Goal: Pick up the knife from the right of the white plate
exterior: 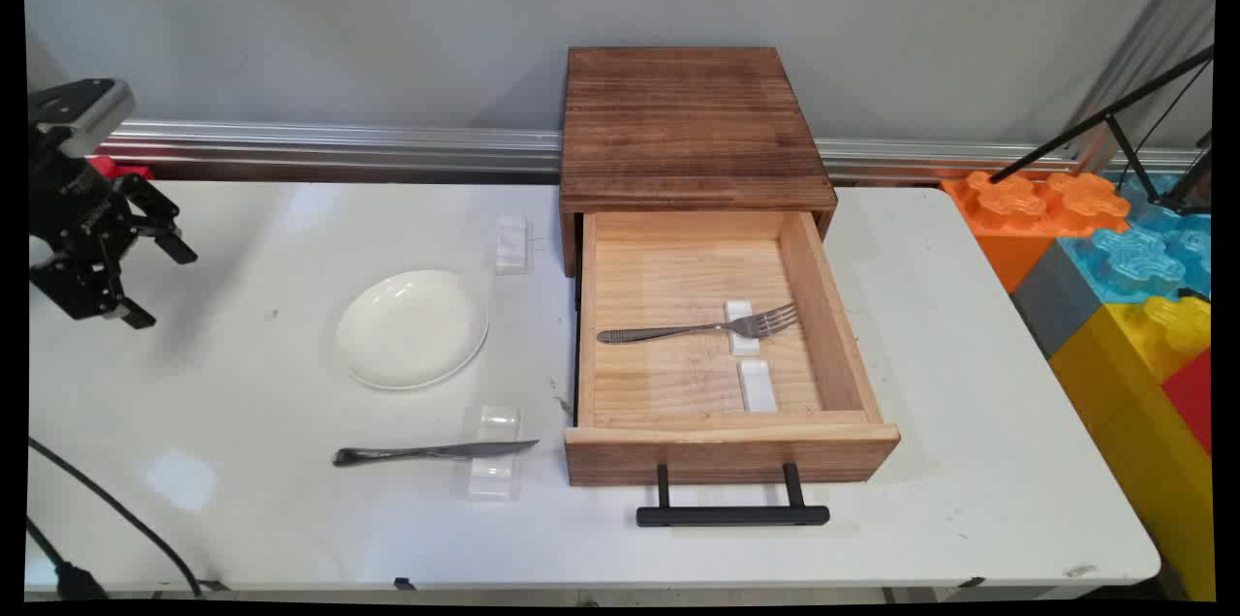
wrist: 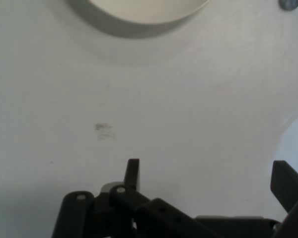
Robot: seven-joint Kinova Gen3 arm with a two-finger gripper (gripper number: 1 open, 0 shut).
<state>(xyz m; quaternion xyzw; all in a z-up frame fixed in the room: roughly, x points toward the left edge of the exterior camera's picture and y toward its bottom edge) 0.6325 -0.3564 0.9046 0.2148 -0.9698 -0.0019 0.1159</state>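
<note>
My black gripper (exterior: 160, 285) hangs open over the table's left side with nothing between its fingers. In the hand view the gripper (wrist: 208, 178) faces bare white tabletop, and the rim of a white plate (wrist: 139, 15) shows at the top. That plate (exterior: 412, 327) lies right of the gripper, apart from it. A silver knife (exterior: 431, 451) lies near the front, its blade on a clear rest (exterior: 494, 466). A wooden box (exterior: 693, 127) has its drawer (exterior: 727, 451) pulled out. Inside, a fork (exterior: 702, 328) lies across a white rest (exterior: 742, 311).
A second white rest (exterior: 758, 385) lies in the drawer and another (exterior: 511, 243) on the table left of the box. The drawer's black handle (exterior: 731, 514) juts toward the front edge. Big coloured blocks (exterior: 1114, 248) and a tripod leg (exterior: 1104, 117) stand at the right. A cable (exterior: 107, 509) crosses the front left.
</note>
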